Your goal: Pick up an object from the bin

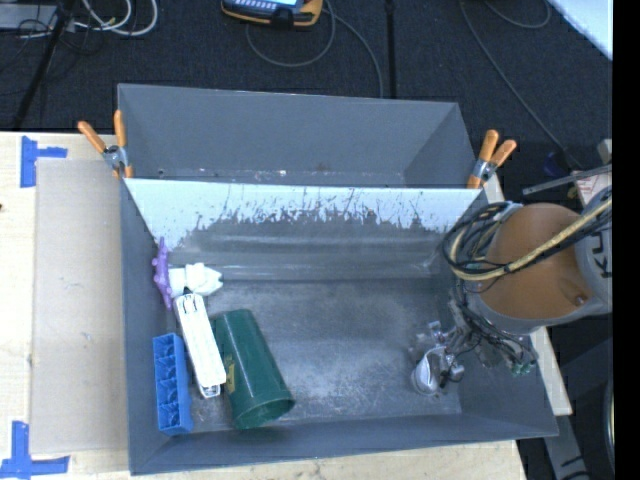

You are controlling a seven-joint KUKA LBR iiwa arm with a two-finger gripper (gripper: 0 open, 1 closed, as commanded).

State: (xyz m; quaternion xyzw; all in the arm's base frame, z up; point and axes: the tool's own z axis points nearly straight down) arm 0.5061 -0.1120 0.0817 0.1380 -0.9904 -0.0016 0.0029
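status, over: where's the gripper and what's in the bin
Gripper low at right wall of bin, near front corner. Green cup, white tool, blue block, purple piece grouped at left wall. Nothing lies between.

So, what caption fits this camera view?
End effector low at the right of the bin; green cup, white tool and blue block lie at left.

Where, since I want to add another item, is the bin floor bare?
Bare: the middle of the bin floor, between the green cup and the gripper, back to the far wall. Crowded: the left side, with blue rack, white tool and purple piece.
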